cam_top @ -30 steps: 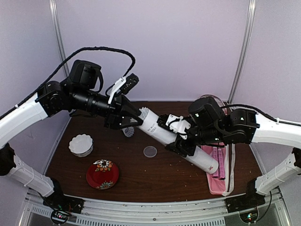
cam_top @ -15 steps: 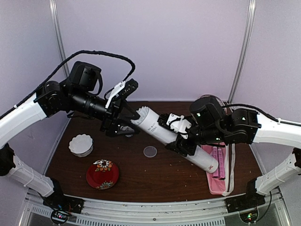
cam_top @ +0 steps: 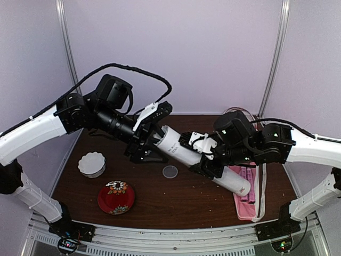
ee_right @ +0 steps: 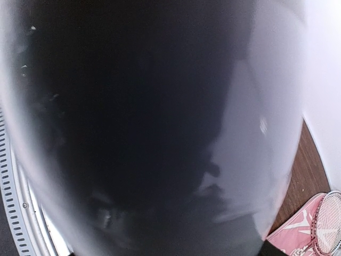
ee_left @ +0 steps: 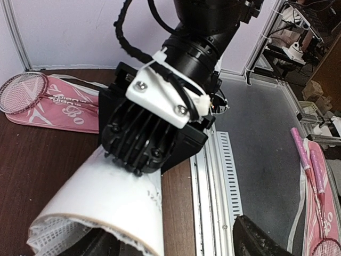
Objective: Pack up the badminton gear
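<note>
Right now the job looks about half done, I think. The right gripper (cam_top: 204,161) is squeezed tight around the middle of the long white tube (cam_top: 230,180). It holds the tube up off the table (cam_top: 160,205), tilted, with the low end over the pink bag (cam_top: 246,209) on the right side. The left gripper (cam_top: 151,143) is right at the high, open end of the tube. Its jaws are loose, not pinched. In the left wrist view, white feathers poke out of that open end, so a shuttlecock (ee_left: 45,237) seems to sit just inside. I see no other shuttlecocks loose on the table, so maybe they are in the tube, but I cannot see inside. A racquet (ee_left: 21,88) has its round head sticking out past one end of the bag. I cannot tell if the racquets are tucked in or just lying on top. A small clear disc (cam_top: 170,171) lies flat on the table just in front of the tube. I guess it is the tube's cap, so it has to go on, and then the tube has to go with the bag. Room is tight in the middle, where both arms nearly meet. The white bowl (cam_top: 91,168) and the red plate (cam_top: 114,204) sit at the front left, well apart from the tube. The bag lies close to the table's right edge, and the back wall is near, so the open space is mostly the bare front middle.
</note>
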